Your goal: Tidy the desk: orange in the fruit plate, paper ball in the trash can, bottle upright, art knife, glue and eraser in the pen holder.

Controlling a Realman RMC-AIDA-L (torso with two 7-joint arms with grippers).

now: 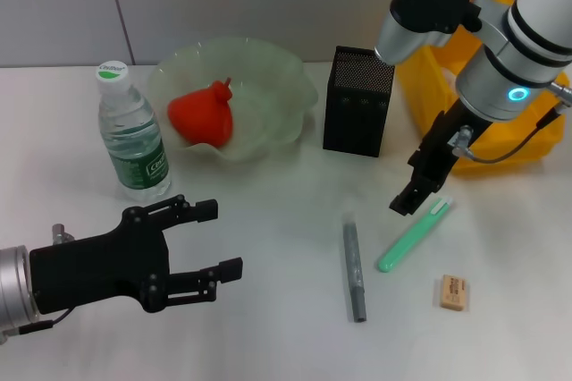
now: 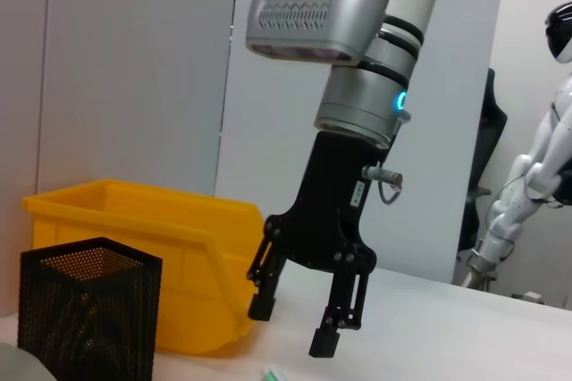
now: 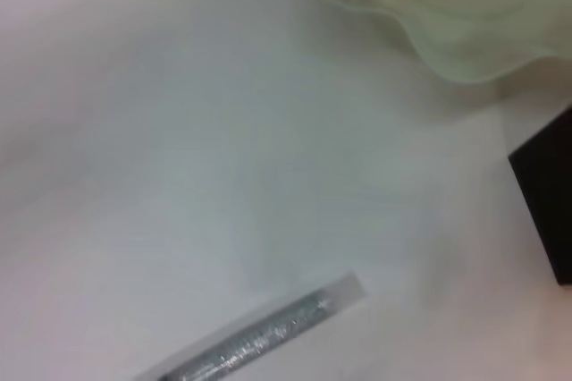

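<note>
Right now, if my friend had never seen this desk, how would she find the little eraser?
Start at the big yellow plastic trash can at the far right of the white desk. Come toward the near edge, past the right gripper and the mint-green art knife under it. The eraser is the small tan rectangular block with dark print, the only short, boxy thing beside the long knife and grey glue stick.

Glue (image 3: 259, 336) lies flat (fruit plate (image 3: 465, 32) apart).

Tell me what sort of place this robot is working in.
Probably a robotics lab or test room staged as a desk. A plain white table carries a few props, such as a black mesh pen holder and a yellow bin, and another white robot stands in the background.
</note>
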